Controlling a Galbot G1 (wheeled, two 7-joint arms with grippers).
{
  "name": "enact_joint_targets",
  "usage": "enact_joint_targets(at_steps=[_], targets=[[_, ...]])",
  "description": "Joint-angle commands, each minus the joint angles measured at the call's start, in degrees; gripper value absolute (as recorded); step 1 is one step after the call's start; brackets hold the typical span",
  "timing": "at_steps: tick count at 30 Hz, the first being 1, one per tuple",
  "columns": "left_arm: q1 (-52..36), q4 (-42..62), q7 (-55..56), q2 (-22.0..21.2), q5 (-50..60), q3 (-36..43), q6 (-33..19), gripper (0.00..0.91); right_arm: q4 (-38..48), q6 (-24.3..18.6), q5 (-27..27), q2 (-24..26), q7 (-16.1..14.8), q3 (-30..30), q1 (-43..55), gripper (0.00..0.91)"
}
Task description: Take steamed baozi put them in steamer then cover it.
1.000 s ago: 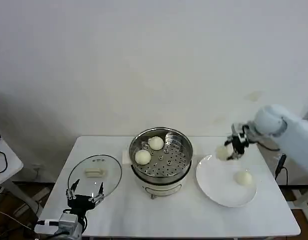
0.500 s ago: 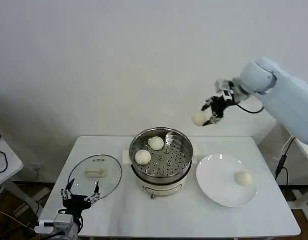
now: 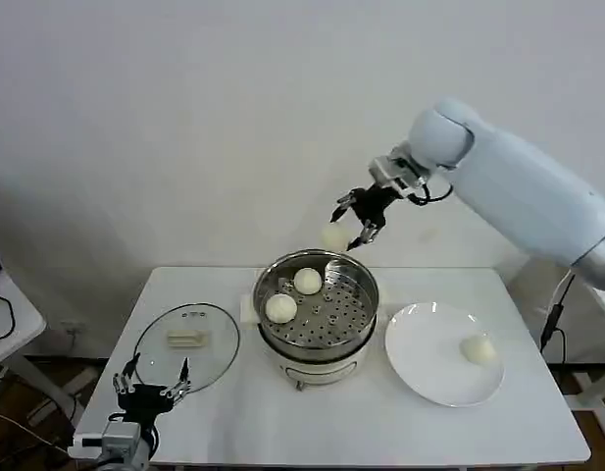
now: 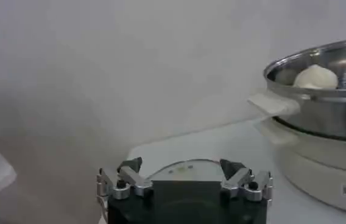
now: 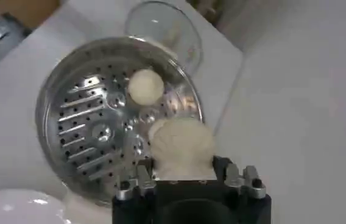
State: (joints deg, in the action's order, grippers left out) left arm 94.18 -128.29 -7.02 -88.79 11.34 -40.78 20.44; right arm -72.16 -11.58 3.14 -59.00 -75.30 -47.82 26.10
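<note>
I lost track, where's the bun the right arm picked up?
In the head view, the bun is gripped in the right hand, in the air above the steamer's back rim.

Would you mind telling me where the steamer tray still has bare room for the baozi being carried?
The steamer tray is bare on the plate side and toward the robot. Two baozi crowd the lid side. The right end effector holds a third baozi above the far rim.
</note>
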Motion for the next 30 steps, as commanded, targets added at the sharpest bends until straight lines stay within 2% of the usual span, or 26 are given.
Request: enact_joint_targets(at_steps=[1, 5, 10, 14, 20, 30], targets=[[0.3, 0.0, 0.1, -0.2, 0.1, -0.3, -0.1, 0.907, -7.0, -11.5, -11.2, -3.1, -0.6, -3.3, -1.7, 0.655], [0.4, -0.1, 0.2, -0.3, 0.1, -0.5, -0.1, 0.907, -10.4, -12.1, -17.1, -3.3, 0.1, -4.7, -2.9, 0.655], [0.8, -0.7, 0.2, -0.2, 0.0, -0.6, -0.1, 0.907, -12.0, -12.4, -18.8, -3.7, 0.3, -5.8, -5.5, 0.655], [0.7, -0.6, 0.0, -0.2, -0.3, -1.1, -0.1, 0.907, -13.5, -11.9, -18.1, -2.6, 0.4, -7.7, -6.9, 0.655], [0.3, -0.2, -0.1, -0.3, -0.3, -0.9, -0.1, 0.907, -13.5, -11.9, -19.6, -2.5, 0.6, -8.1, -7.9, 0.655], [-0.1, 0.2, -0.1, -0.2, -0.7, -0.9, -0.1, 0.907, -9.6, -11.7, -19.2, -3.9, 1.1, -9.1, -9.2, 0.655]])
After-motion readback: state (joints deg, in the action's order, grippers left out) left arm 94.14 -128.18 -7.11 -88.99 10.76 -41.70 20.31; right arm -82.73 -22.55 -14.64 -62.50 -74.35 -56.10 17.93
